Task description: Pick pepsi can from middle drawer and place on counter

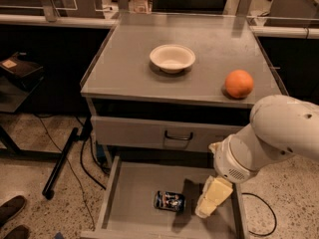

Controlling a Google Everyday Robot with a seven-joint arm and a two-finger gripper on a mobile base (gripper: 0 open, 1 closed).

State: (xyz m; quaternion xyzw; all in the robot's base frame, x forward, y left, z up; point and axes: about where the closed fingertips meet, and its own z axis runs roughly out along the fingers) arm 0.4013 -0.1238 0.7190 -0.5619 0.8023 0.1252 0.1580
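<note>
The pincer point(206, 210) hangs low inside the middle drawer point(130, 193); whether it is spread or pressed together I cannot tell. The pepsi can point(169, 201) lies on its side just beside it, to its left in the view. A nudge could send the can rolling over the bare floor, or it could slip from a grip on its round wall. Above and beyond the pincer, the table point(124, 73) carries a bowl point(172, 58) and an orange point(239, 83). Speckled flooring surrounds the cabinet.

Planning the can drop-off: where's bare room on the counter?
Counter: bare left of the bowl to the left edge, and behind the bowl. Front right is crowded by the orange. Gripper hangs over the open drawer, right of the can.
</note>
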